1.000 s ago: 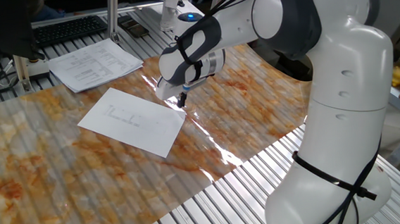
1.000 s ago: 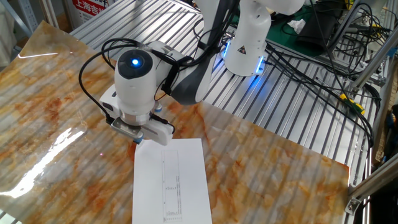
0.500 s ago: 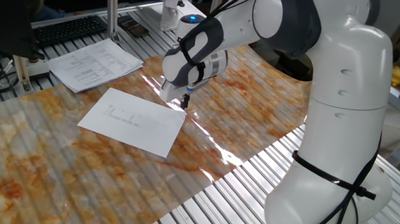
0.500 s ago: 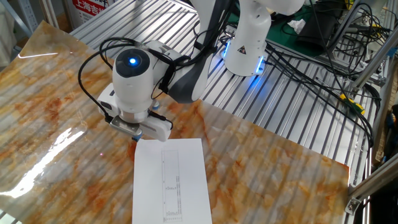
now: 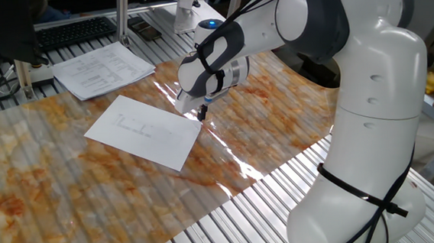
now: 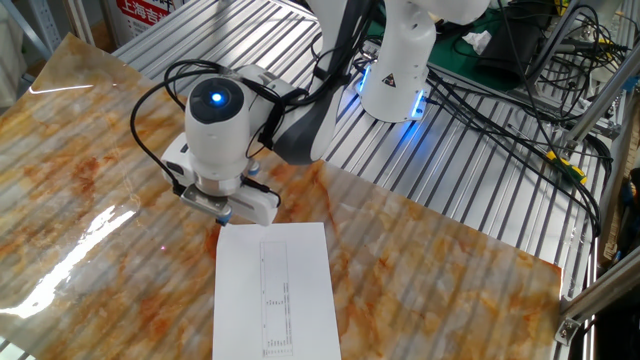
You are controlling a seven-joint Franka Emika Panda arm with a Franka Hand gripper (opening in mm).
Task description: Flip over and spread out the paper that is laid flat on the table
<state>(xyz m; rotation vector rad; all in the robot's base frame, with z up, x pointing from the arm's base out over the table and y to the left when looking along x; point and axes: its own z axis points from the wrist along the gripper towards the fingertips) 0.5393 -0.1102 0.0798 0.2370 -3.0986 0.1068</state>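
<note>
The paper [image 5: 143, 132] lies flat on the table [image 5: 53, 194], print side up w/ a few faint lines showing, set at an angle in one fixed view; in the other fixed view the sheet [image 6: 275, 290] runs from mid-frame down to the near edge, its far short edge just under the robot's wrist. Gripper [image 5: 199, 113] hangs over the paper's right corner, pointing down, tip close to the sheet; contact can't be judged from either cam. Fingers mostly hidden by the wrist body, but the pincer is closed, and nothing is seen held in it. A stack of printed pages [image 5: 102, 70] sits far left on the bare metal slats, only a little apart from the paper, w/ a keyboard [image 5: 77, 31] beyond it. No bins or trays visible. Black cables [image 6: 500, 110] trail across the slats on the far right near the arm base [image 6: 397, 70].
</note>
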